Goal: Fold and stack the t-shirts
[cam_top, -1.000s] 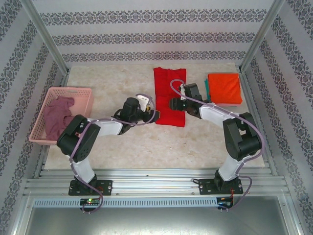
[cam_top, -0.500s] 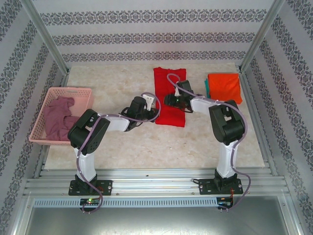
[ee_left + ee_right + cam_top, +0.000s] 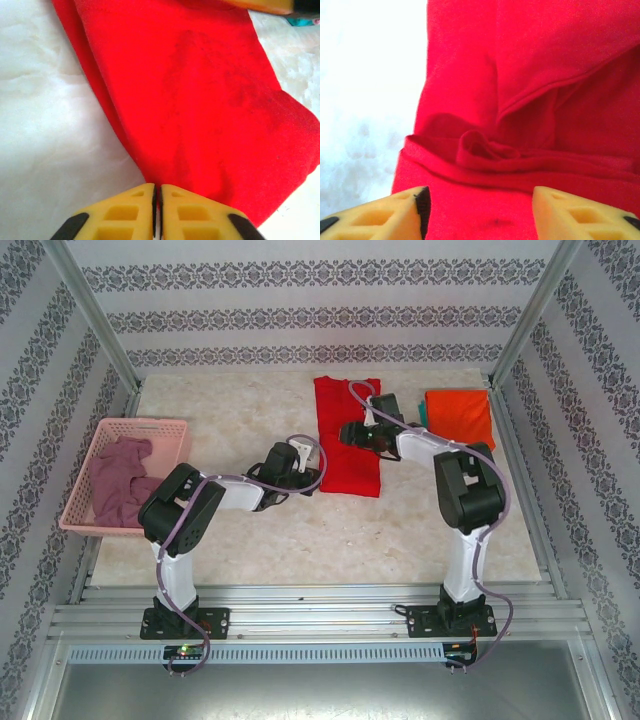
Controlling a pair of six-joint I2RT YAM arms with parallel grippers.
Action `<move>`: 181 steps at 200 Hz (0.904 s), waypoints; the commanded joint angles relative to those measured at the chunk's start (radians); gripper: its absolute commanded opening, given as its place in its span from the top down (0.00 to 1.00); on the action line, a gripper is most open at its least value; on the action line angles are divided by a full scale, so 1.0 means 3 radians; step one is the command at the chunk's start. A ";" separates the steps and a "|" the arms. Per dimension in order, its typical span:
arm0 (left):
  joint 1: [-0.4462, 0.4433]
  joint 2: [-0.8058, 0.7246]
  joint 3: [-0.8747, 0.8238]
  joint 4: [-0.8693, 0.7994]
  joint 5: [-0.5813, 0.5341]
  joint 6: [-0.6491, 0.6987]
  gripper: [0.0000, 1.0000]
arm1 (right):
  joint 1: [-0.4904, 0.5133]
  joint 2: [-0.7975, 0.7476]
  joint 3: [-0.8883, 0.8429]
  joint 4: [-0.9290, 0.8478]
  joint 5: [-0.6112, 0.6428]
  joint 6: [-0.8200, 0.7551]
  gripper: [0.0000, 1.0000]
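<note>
The table [image 3: 250, 530] is seen from above. The red shirt [image 3: 345, 465] is laid on it in a long strip, in the middle, between the two arms. It has been folded narrow but not yet folded short. The basket [image 3: 160, 425] is set at the left edge, well apart, and the mauve shirt [image 3: 118, 480] is left crumpled inside it. At the far right the orange shirt [image 3: 462, 420] is laid folded on the teal shirt [image 3: 422, 420], of which just a thin edge is seen.

The left gripper [image 3: 157, 192] has been moved in to the left edge of the red shirt, close to its near end. Its jaws have been squeezed together; a second ago they were held apart, a little way off the cloth. The red edge is seen running right into the tips, so the cloth is judged to be pinched. The right gripper [image 3: 477, 200] has been moved farther up the shirt. Its jaws are held wide apart over a bunched wrinkle, and nothing is held between them.

So one side has been taken hold of and the other has not. A grip by the right gripper is judged to be needed before the strip can be folded in half. If just one side is lifted, the shirt could be pulled crooked
</note>
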 commanded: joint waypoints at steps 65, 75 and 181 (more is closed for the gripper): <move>0.0349 -0.1029 -0.0558 -0.0357 -0.0144 0.0240 0.10 | 0.0203 -0.1476 -0.1082 -0.0107 0.0234 -0.2656 0.26; 0.0378 -0.1208 -0.0664 -0.0406 -0.0243 0.0370 0.07 | 0.0339 -0.1538 -0.1113 -0.0293 0.0369 -0.3058 0.25; 0.0568 -0.2288 -0.1256 -0.0687 -0.0684 0.0869 0.00 | 0.0996 -0.0841 -0.0797 -0.1004 0.0943 -0.4232 0.42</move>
